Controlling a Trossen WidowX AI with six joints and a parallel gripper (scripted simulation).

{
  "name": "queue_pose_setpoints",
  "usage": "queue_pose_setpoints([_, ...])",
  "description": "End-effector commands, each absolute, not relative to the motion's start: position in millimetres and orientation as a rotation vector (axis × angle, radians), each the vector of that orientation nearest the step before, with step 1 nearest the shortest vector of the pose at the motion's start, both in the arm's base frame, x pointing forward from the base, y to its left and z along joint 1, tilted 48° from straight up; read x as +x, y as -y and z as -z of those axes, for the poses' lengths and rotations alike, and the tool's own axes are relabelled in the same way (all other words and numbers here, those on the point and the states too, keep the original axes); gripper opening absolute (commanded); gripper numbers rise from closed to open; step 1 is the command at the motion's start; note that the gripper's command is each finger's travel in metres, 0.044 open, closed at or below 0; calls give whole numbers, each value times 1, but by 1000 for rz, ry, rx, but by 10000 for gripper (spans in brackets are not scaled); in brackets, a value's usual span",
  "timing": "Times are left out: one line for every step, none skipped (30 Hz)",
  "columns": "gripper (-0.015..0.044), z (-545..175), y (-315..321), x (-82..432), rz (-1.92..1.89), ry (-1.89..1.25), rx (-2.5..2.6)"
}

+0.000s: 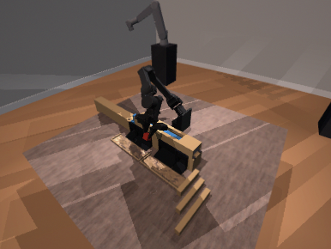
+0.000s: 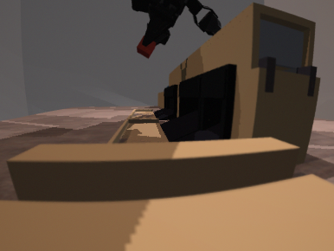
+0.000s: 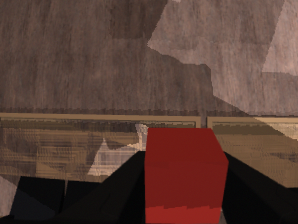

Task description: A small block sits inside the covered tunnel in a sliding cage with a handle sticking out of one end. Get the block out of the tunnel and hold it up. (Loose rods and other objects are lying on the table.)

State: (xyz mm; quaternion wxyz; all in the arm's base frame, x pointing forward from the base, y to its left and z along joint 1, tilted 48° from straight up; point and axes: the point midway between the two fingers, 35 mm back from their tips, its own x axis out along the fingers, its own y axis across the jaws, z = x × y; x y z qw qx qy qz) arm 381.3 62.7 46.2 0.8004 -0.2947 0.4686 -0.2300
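My gripper [image 1: 147, 133] [image 2: 149, 43] [image 3: 180, 160] is shut on a small red block [image 1: 146, 136] [image 2: 145, 48] [image 3: 184, 175]. The block is in the air, outside the wooden tunnel [image 1: 191, 143] [image 2: 246, 82] and on its front side. In the exterior view it hangs clear, touching only the fingers. Framed panels [image 1: 159, 173] [image 3: 100, 118] lie low along the tunnel's front, below the block. Black parts [image 1: 171, 158] [image 2: 208, 99] [image 3: 41, 200] show at the tunnel's front openings. Blue shows through the tunnel's top. I cannot make out the cage clearly.
Three loose wooden rods [image 1: 188, 182] [image 1: 189, 196] [image 1: 192, 210] lie off the tunnel's near end; two fill the foreground of the exterior view. A long wooden beam [image 1: 112, 111] extends at the tunnel's far left. A grey arm stands on a black pedestal [image 1: 164, 64] at the back.
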Motion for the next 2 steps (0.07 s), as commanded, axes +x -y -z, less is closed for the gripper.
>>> queue_pose_setpoints([0, -48, -62, 381, 494, -1000, -633])
queue_pose_setpoints([0, -48, -62, 381, 494, -1000, -633])
